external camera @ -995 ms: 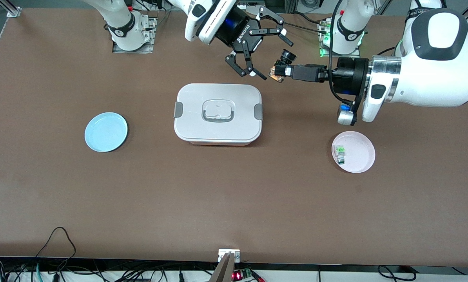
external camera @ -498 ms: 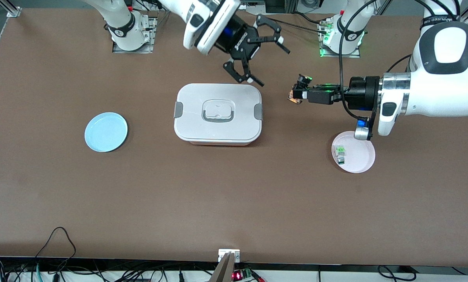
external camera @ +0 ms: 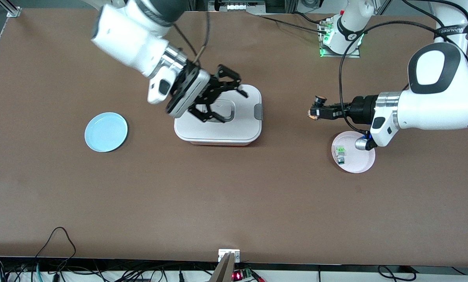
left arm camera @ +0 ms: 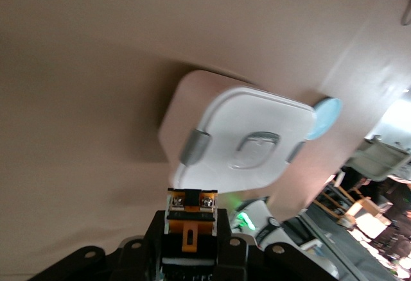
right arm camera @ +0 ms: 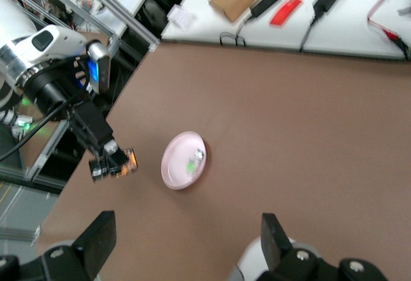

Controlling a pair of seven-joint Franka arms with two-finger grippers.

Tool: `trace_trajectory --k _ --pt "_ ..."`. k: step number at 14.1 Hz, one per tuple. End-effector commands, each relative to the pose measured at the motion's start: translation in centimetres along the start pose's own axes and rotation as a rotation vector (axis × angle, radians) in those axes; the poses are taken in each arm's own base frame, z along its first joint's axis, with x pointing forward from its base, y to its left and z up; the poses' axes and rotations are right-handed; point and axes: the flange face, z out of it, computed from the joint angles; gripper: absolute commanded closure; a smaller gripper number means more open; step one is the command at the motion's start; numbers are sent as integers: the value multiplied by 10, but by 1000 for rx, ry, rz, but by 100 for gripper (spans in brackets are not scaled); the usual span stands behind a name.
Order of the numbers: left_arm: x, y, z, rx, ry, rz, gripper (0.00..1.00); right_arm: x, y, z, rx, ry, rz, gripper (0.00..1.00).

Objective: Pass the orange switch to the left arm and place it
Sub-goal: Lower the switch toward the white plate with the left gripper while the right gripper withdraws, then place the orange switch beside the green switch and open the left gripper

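Note:
My left gripper (external camera: 316,112) is shut on the orange switch (external camera: 318,101) and holds it in the air over bare table between the box (external camera: 218,131) and the pink plate (external camera: 359,164). In the left wrist view the orange switch (left arm camera: 191,212) sits between the fingers, with the white lidded box (left arm camera: 244,136) farther off. My right gripper (external camera: 228,102) hangs open over the box lid with nothing in it. In the right wrist view the open right gripper (right arm camera: 186,242) faces the left gripper (right arm camera: 110,159) and the orange switch (right arm camera: 125,161).
A pink plate (right arm camera: 176,169) toward the left arm's end holds a small green-and-white switch (external camera: 340,154). A blue plate (external camera: 106,132) lies toward the right arm's end and also shows as the blue plate (left arm camera: 326,111) past the box.
The right arm swung down from beside the robots' bases to over the box lid, still open. The left gripper carried the switch away from the box toward the pink plate.

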Motion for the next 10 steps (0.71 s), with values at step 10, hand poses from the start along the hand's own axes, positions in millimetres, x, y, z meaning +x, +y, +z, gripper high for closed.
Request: trace_trajectory --k 10 --pt "89 -125 36 418 202 232 100 -41 197 -128 -502 -604 92 0"
